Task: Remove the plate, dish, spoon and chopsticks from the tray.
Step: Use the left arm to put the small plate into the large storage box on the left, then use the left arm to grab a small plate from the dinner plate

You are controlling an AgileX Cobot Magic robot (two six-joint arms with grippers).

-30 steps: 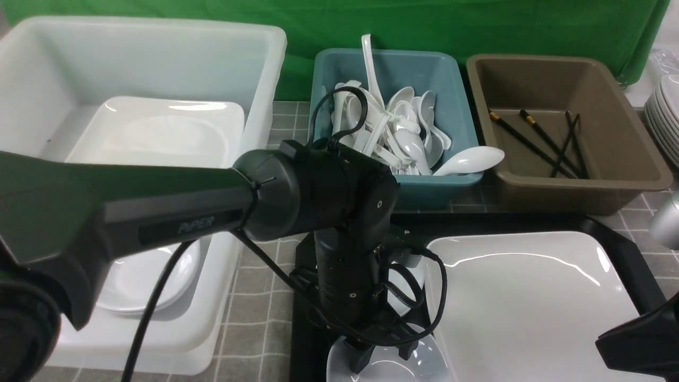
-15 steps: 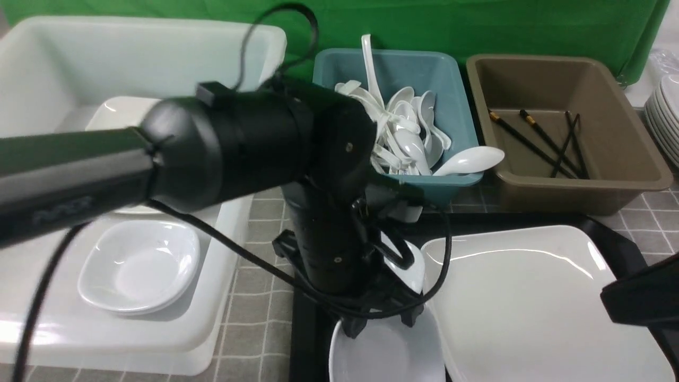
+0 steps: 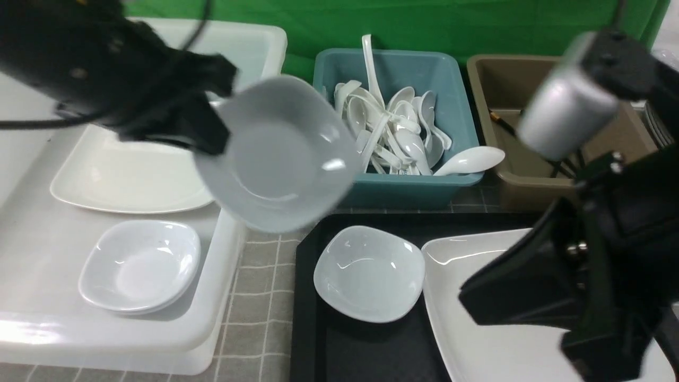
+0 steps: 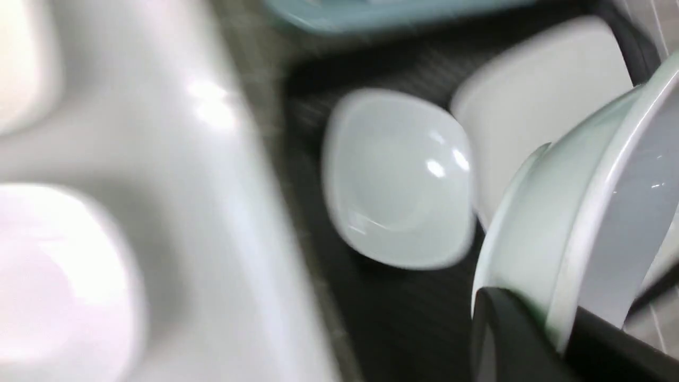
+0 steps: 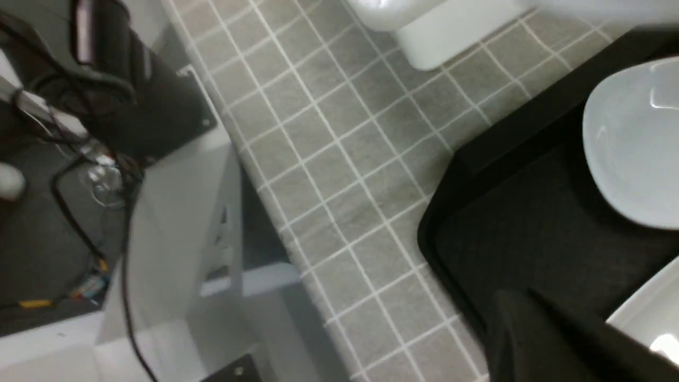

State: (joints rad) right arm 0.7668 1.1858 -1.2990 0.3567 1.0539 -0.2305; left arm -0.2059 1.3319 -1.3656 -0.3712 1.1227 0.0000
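Observation:
My left gripper [image 3: 212, 124] is shut on the rim of a small white dish [image 3: 276, 154], which hangs tilted above the gap between the white tub and the teal tub. The wrist view shows its rim [image 4: 583, 212] pinched in that gripper [image 4: 557, 331]. A second dish [image 3: 368, 273] sits on the black tray [image 3: 345, 350], beside the large white plate [image 3: 451, 254]. My right gripper [image 3: 477, 300] hovers shut and empty over the plate. No spoon or chopsticks show on the tray.
The white tub [image 3: 233, 297] on the left holds a large plate [image 3: 127, 180] and stacked small dishes [image 3: 140, 265]. At the back stand a teal tub [image 3: 403, 191] full of white spoons [image 3: 469, 159] and a brown tub [image 3: 525, 196] with black chopsticks [image 3: 501, 123].
My left gripper closed on the dish and lifted it off the tray, up and to the left. The right arm swung up and in over the plate.

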